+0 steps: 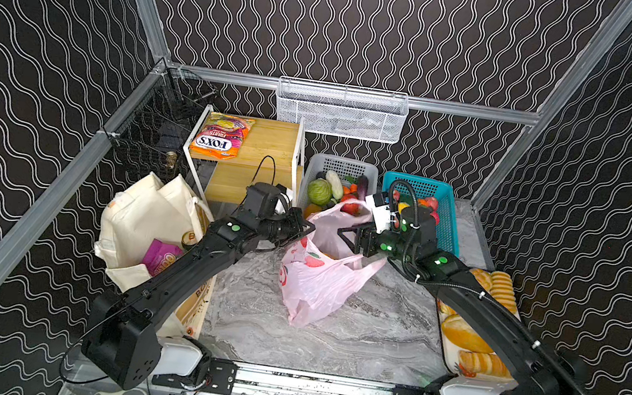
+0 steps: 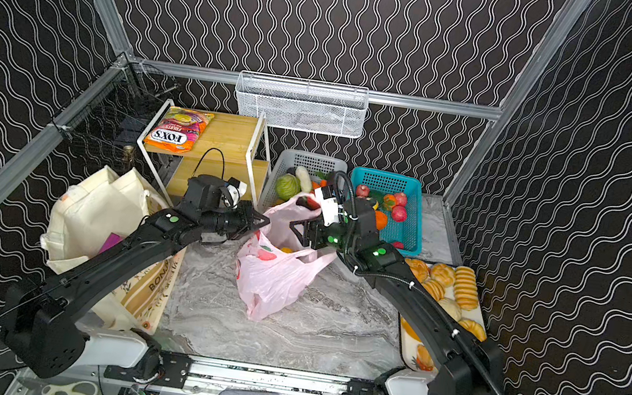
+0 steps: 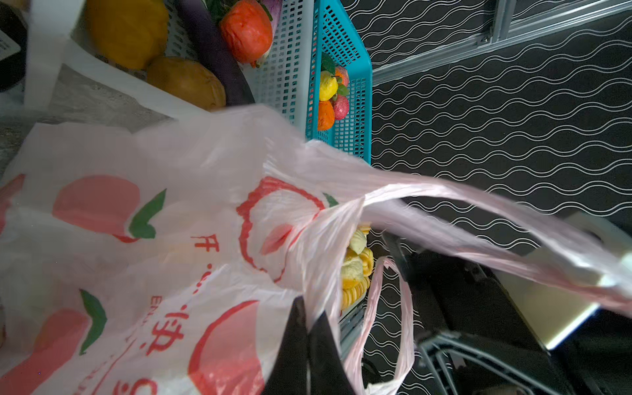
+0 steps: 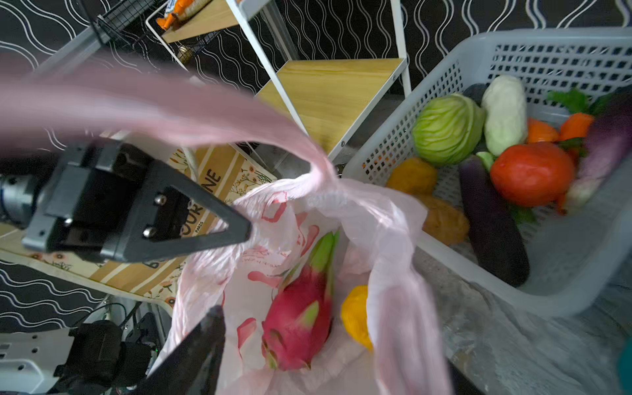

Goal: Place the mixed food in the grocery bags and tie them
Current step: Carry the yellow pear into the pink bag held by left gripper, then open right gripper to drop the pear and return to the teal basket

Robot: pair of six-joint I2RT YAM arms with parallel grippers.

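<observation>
The pink plastic bag point(image 1: 319, 279) point(image 2: 274, 276) stands mid-table with its mouth held up. My left gripper point(image 1: 307, 229) point(image 2: 262, 222) point(image 3: 307, 307) is shut on the bag's left rim, by one handle. My right gripper point(image 1: 345, 234) point(image 2: 297, 229) point(image 4: 335, 342) hangs open over the mouth, and the bag's other handle point(image 4: 205, 113) shows blurred and loose beside it. Inside the bag lie a pink dragon fruit point(image 4: 301, 307) and a yellow fruit point(image 4: 355, 314). At the left, the cream tote point(image 1: 143, 216) point(image 2: 98, 210) holds a purple packet point(image 1: 161, 258).
Behind the bag are a grey basket point(image 1: 311, 172) of vegetables and a teal basket point(image 1: 449, 225) of fruit. A wooden rack point(image 1: 267, 145) carries the FOX'S packet point(image 1: 222, 137). A bread tray point(image 1: 448, 351) lies at the right edge. A white wire basket point(image 1: 338, 113) hangs on the back wall.
</observation>
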